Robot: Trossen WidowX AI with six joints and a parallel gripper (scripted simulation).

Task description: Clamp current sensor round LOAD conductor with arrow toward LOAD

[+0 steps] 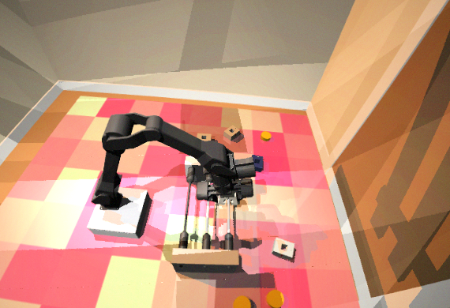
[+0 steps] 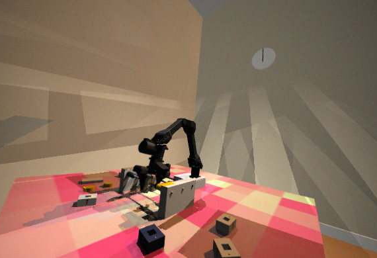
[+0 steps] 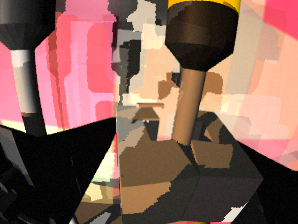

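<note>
Seen from above, a checkered surface [image 1: 58, 258] [image 2: 247, 212] carries a black robot arm [image 1: 184, 138] [image 2: 190, 142], mounted on a white base box [image 1: 117, 225] at about 9 o'clock from the sensor. An upright block [image 1: 205, 257] [image 2: 180, 198], between 6 and 7 o'clock from the sensor, supports three rods running toward 12 o'clock. The fingers [image 1: 228, 197] are well apart yet clenched on a boxy sensor [image 1: 229, 201] [image 3: 160, 175], which lies directly between them beside the rightmost rod [image 1: 228, 217] [image 3: 191, 105]. That rod meets or passes behind the sensor's upper side in the wrist view; whether the sensor encircles it, or is latched, cannot be told. A yellow band [image 3: 204, 4] tops the rod's dark sleeve, and any lettering or arrow is too small to read. Smaller still, a white block [image 1: 286, 249] [image 2: 87, 200] lies between 4 and 5 o'clock from the fingers, a navy block [image 1: 258, 163] [image 2: 151, 239] toward 1 o'clock.
</note>
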